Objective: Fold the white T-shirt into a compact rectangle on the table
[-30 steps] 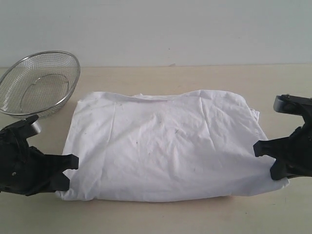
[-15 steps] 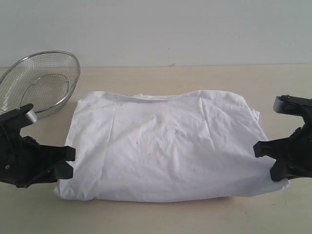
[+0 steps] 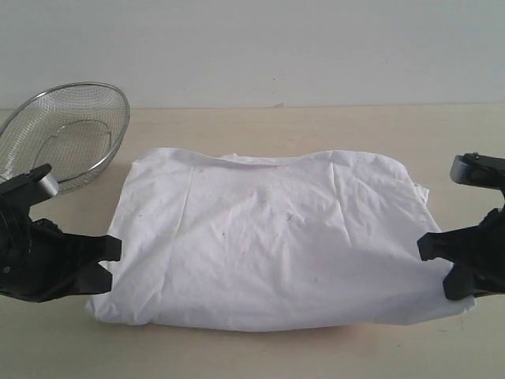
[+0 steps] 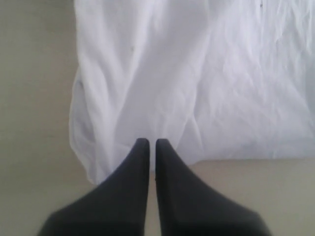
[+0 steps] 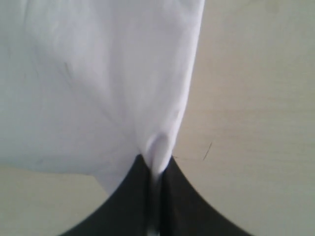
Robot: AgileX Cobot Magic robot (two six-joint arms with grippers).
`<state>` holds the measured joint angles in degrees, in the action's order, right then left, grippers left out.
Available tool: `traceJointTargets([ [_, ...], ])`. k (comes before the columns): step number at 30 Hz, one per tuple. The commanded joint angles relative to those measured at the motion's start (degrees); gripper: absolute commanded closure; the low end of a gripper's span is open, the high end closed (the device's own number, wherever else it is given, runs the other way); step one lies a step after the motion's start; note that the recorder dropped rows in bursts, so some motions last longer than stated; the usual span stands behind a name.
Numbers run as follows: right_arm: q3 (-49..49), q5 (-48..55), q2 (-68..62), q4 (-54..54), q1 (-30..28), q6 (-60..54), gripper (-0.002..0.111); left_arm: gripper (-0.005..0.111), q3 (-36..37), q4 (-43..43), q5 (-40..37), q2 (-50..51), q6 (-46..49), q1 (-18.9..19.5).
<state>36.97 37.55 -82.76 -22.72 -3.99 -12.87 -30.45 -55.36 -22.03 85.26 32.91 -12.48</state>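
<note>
Right gripper: black tapered fingers pressed together, pinching a bunched nub of the white T-shirt at its edge. The thin, soft cloth puckers right at the tips.

Left gripper: fingers all but touching, only a hairline slit, empty, just above the shirt's opposite edge near the corner. Creases run through the cloth below the tips.

Between the two sets of jaws the shirt lies as a wrinkled, roughly rectangular slab, plain white side up, a few dark specks, rounded folded edges.

Under it is the table, pale beige wood grain, matte.

Beyond the left jaws, near the cloth's far corner, is a round wire-mesh bowl, shiny steel, tilted.
</note>
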Motion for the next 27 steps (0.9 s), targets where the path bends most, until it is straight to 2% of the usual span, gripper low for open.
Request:
traceJointTargets([
  [1,-0.97,0.32,0.97,1.00,-0.03,-0.04,0.108,0.102,1.60,0.31,-0.77,-1.53,-0.55,-0.18],
  [15,-0.97,-0.93,0.97,1.03,-0.03,0.20,0.108,0.102,2.26,0.31,-1.97,-10.10,-1.17,-0.18],
  [20,-0.97,-1.73,0.97,0.50,-0.03,0.31,0.108,0.102,-1.35,-1.10,-5.07,-10.53,-1.17,-0.18],
  [23,-0.97,-1.96,0.97,0.02,-0.03,0.31,0.108,0.102,-4.36,-1.35,-3.04,-8.80,-0.74,-0.18],
  [27,-0.97,-2.21,0.97,-0.08,-0.03,0.31,0.108,0.102,-9.40,-1.35,-5.09,-4.46,0.24,-0.28],
])
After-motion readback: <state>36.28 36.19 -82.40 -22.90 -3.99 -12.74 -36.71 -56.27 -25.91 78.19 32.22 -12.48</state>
